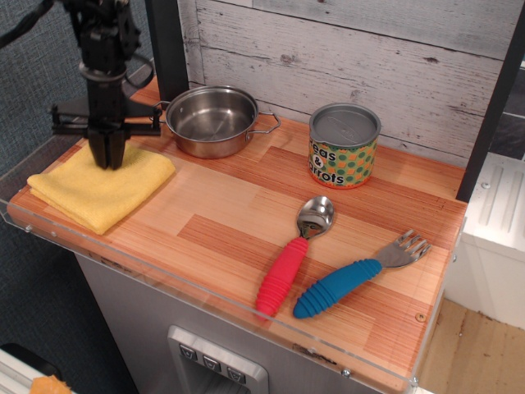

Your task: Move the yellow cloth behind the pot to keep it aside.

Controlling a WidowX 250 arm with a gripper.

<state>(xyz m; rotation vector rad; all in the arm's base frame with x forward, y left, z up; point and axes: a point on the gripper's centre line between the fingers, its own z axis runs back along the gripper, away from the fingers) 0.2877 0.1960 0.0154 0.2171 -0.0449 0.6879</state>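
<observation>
Yellow cloth (100,186) flat at the left end of the worktop (246,222), just left of and nearer the front edge than the steel pot (212,121). Tool (108,158) down on the cloth's rear part, fingers pressed together, seemingly pinching fabric. Lidded tin can (344,145) right of the pot. Red-handled spoon (290,254) and blue-handled fork (358,275) well to the pot's front-right.
</observation>
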